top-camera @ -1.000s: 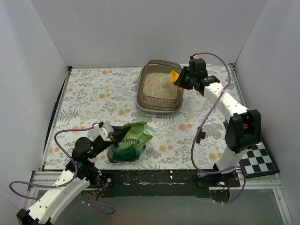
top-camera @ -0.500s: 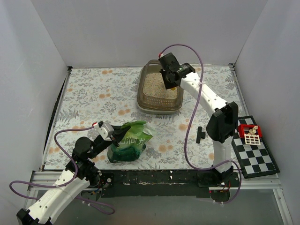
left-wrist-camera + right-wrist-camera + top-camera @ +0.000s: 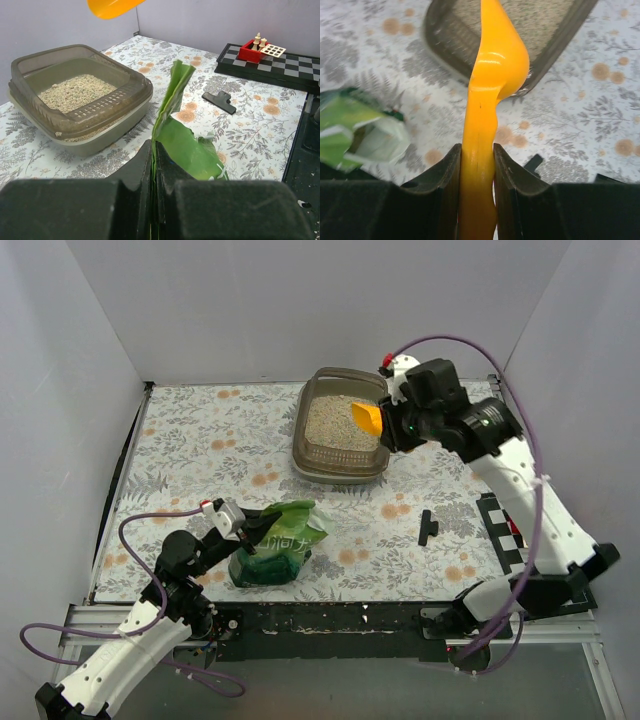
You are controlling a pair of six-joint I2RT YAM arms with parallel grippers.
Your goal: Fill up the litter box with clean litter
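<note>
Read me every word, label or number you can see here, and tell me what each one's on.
green bag: white printing on its front, too small and blurred to read.
litter box, yellow scoop, black clip: no writing visible.
No other text shows in any view.

Right arm: my right gripper (image 3: 386, 426) swept in over the clean litter (image 3: 335, 422), then drew back to the 3 o'clock rim of the litter box (image 3: 301, 432), carrying the yellow scoop (image 3: 367, 418). My elbow swung out towards 4 o'clock.

Grey-brown litter box (image 3: 340, 462), beige clean litter (image 3: 338, 422) inside
</note>
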